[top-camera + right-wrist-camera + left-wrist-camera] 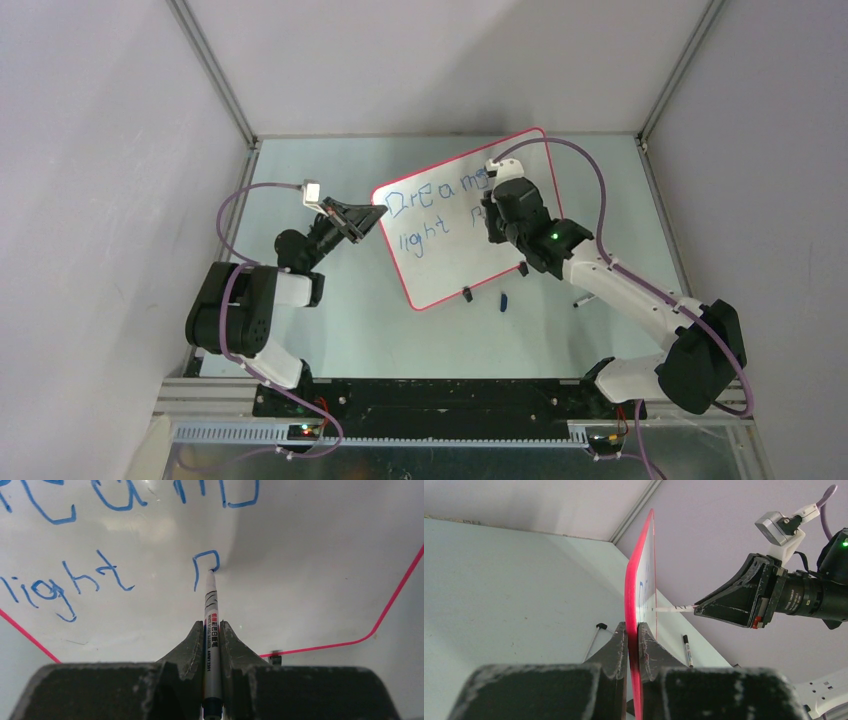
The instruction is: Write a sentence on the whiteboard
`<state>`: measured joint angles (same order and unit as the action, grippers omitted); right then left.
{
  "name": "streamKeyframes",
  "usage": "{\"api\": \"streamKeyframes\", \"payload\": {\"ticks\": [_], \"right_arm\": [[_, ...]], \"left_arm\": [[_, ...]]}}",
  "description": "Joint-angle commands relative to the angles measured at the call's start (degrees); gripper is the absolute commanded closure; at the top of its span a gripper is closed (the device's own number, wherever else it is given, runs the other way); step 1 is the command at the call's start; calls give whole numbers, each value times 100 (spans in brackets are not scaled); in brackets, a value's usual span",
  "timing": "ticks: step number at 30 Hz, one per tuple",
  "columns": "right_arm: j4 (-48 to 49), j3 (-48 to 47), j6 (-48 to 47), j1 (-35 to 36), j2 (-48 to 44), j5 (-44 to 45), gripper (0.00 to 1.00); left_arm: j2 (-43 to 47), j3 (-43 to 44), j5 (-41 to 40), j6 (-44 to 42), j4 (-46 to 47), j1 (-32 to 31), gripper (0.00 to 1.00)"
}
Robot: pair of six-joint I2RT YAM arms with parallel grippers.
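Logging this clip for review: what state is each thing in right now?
whiteboard: standing on edge, rim clamped in left claw.
sentence: unfinished; "Dreams light" done, a "p" begun.
marker: uncapped, tip touching whiteboard.
left claw: shut on whiteboard.
right claw: shut on marker.
spare marker: lying on table.

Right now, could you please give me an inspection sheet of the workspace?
Surface: pale green table, matte, no spills seen.
Job's things: whiteboard stands tilted; sentence in blue reads "Dreams", then "light" and a started "p".
Clutter: small blue cap-like piece and a spare marker lie on the table near the board.
Grippers: left gripper shut on the whiteboard's red edge; right gripper shut on a marker, its tip at the "p".
Cables: purple cables loop from each wrist back along the arms.
Surroundings: plain grey walls with metal framing; nothing else seen.
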<state>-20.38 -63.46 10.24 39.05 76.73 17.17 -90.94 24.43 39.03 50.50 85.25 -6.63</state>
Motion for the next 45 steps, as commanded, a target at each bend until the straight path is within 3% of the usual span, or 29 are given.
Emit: {"api": "streamKeyframes", "payload": {"ticks": [1,23,45], "right_arm": [[135,-223,-55,121,73,-252,100],[25,-85,-22,-123,-574,90,100],[290,-101,73,-564,-229,-287,100]], "left_arm": [[172,-85,44,-506,273,-37,100],[163,-69,47,-497,273,-33,100],[151,-69,49,-497,273,-35,100]]}}
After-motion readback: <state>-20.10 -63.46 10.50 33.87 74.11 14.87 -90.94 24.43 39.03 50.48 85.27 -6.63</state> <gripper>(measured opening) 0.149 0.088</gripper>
